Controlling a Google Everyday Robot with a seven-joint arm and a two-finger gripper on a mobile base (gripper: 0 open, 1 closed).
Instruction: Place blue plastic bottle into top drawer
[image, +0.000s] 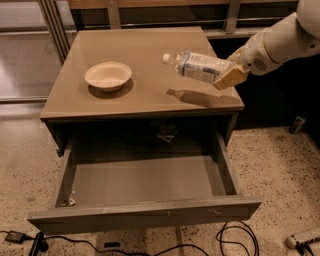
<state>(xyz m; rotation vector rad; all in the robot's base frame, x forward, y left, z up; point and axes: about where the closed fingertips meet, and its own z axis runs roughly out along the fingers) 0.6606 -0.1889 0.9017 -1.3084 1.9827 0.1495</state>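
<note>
The blue plastic bottle (200, 66) is clear with a white cap and a pale blue-and-white label. It lies on its side in the air above the right part of the tan table top (145, 55), cap pointing left. My gripper (231, 74) is shut on the bottle's base end, with the white arm coming in from the upper right. The bottle's shadow falls on the table below it. The top drawer (142, 181) is pulled open under the table, and its grey floor is bare.
A cream round bowl (108, 76) stands on the left part of the table top. Black cables (235, 240) lie on the speckled floor in front of the drawer. A railing and glass panels run behind the table.
</note>
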